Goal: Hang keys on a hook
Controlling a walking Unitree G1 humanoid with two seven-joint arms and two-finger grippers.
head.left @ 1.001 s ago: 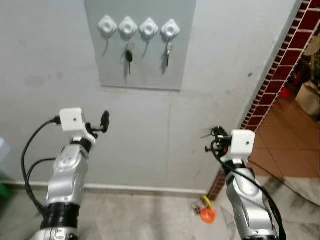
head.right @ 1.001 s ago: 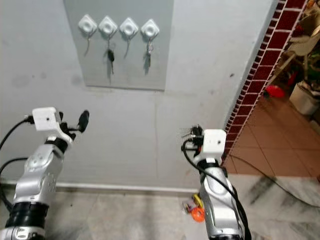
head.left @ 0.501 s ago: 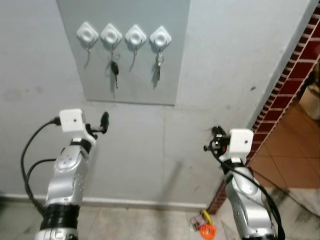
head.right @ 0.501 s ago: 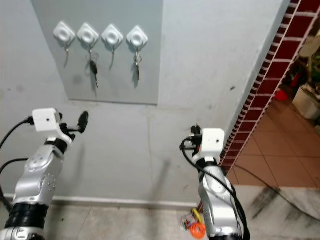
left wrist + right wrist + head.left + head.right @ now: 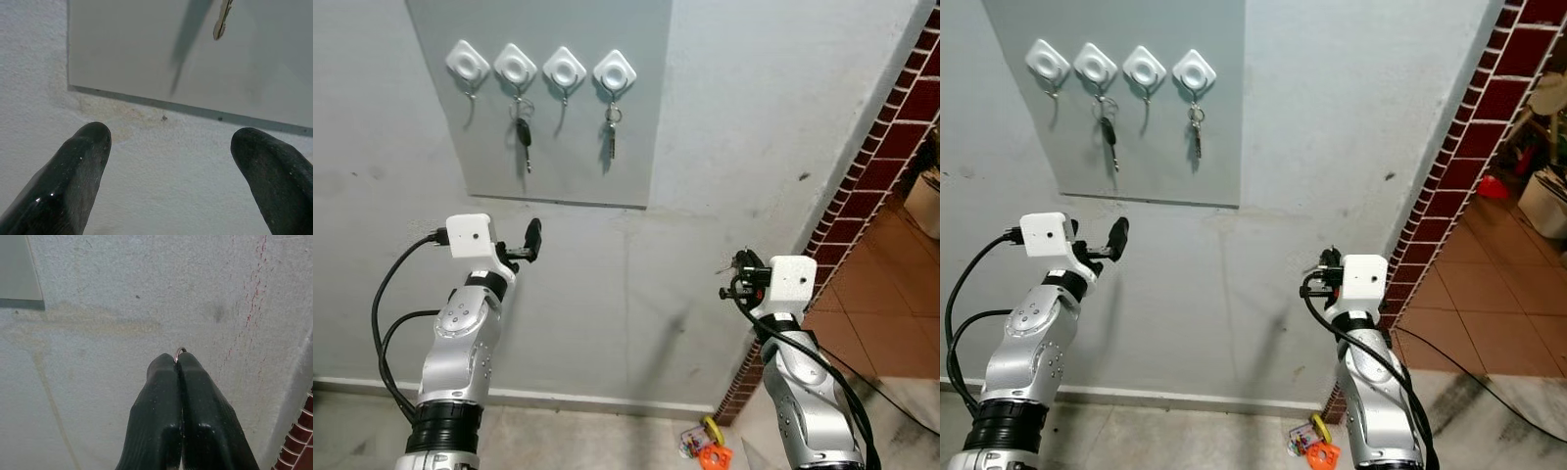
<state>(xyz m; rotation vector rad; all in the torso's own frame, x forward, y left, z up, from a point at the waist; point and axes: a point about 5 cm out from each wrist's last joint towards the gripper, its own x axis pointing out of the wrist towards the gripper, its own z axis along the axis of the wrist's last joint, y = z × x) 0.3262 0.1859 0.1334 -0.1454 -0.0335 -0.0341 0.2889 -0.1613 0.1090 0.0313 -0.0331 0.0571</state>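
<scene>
Right hand [image 5: 179, 363] pressed together, pinching a key ring [image 5: 179, 351], lower right of frame, raised chest-high toward wall. Left hand [image 5: 171, 147] spread, empty, lower left, aimed just below grey panel [image 5: 636, 127]. Carry unfinished; hanging left. Upper left: four hooks [image 5: 565, 70], second and fourth hold keys [image 5: 523, 132], first and third free.

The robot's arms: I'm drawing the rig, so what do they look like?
Both are jointed silver metal. Each wrist carries a white camera box, black cables looping beside it. The left gripper and right gripper have two rounded, rubbery black fingers.
</scene>
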